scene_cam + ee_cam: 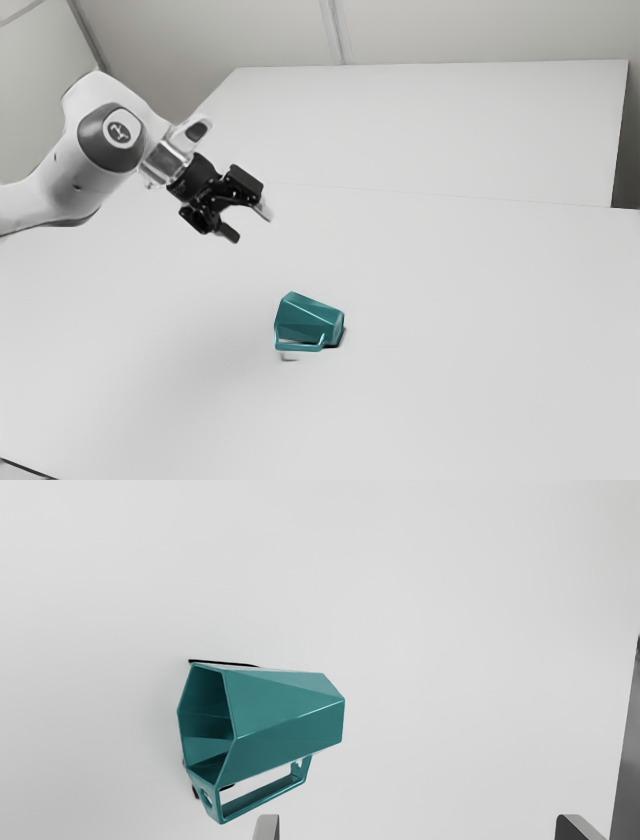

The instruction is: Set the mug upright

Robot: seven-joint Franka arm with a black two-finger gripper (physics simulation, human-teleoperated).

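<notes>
1. A teal mug (310, 318) lies on its side on a pale table (470, 310), its wide end toward the exterior view's left and its narrower base toward the exterior view's right.
2. The mug's handle (262, 798) juts from its side, toward the camera in the exterior view; in the wrist view the open mouth (207, 720) exposes the faceted interior.
3. Above the table, a black gripper (248, 224) angles down toward the exterior view's right, its fingers (267, 828) spread wide with nothing pinched between them.
4. The gripper and mug are well apart, the mug lower and farther toward the exterior view's right.
5. A white arm (72, 180) reaches in from the exterior view's left, bearing the gripper at its end.
</notes>
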